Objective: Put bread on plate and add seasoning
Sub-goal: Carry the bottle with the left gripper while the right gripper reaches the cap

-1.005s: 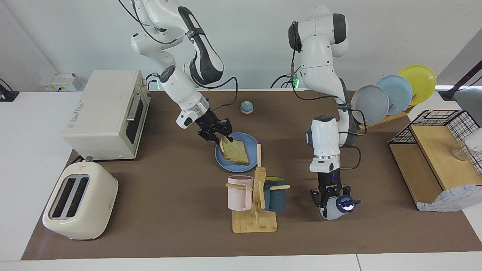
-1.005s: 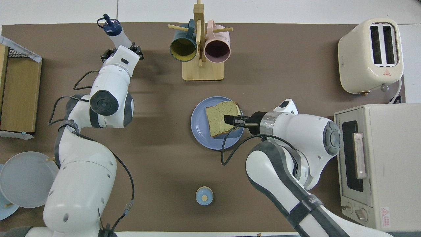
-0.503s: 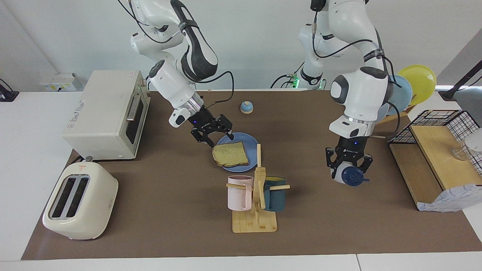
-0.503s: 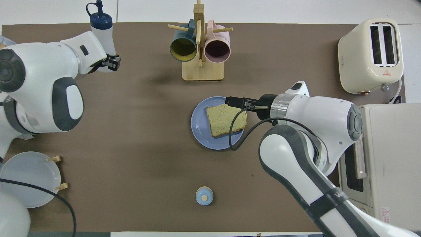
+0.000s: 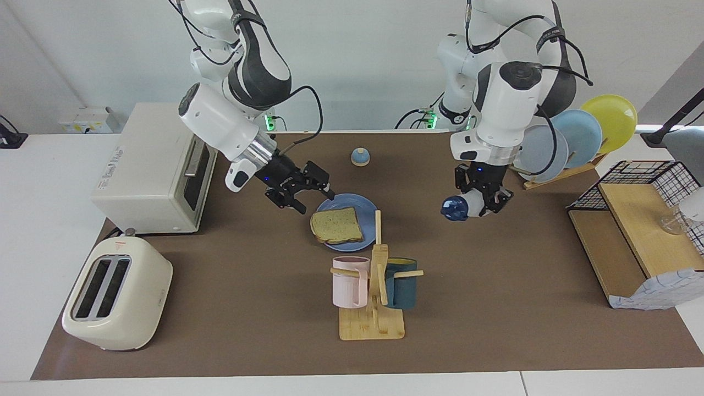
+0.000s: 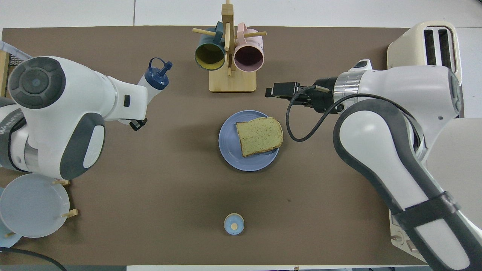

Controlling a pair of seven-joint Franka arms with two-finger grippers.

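Since a second ago the right gripper (image 5: 313,192) has let go of the bread (image 5: 336,225) and pulled back toward the right arm's end of the table; its fingers are spread wide and hold nothing, and it hangs in the air just off the rim of the plate (image 5: 363,204). Over the same second the left gripper (image 5: 483,199) has lifted the seasoning bottle (image 5: 460,207) off the table's edge farthest from the robots and carried it inward. It now holds the bottle pinched between its fingers, up in the air over the bare brown mat, tipped on its side with the dark blue cap pointing toward the mug stand.

The bread lies flat on the plate, one crust edge reaching the rim on the side toward the right arm. The plate sits near the middle of the table. The mug stand (image 5: 373,308), with a pink and a dark blue mug, stands farther from the robots than the plate, near the table's edge. A small blue-topped bell (image 5: 360,157) sits nearer to the robots than the plate. The toaster (image 5: 115,294) occupies the corner at the right arm's end, the small oven (image 5: 157,168) beside it.
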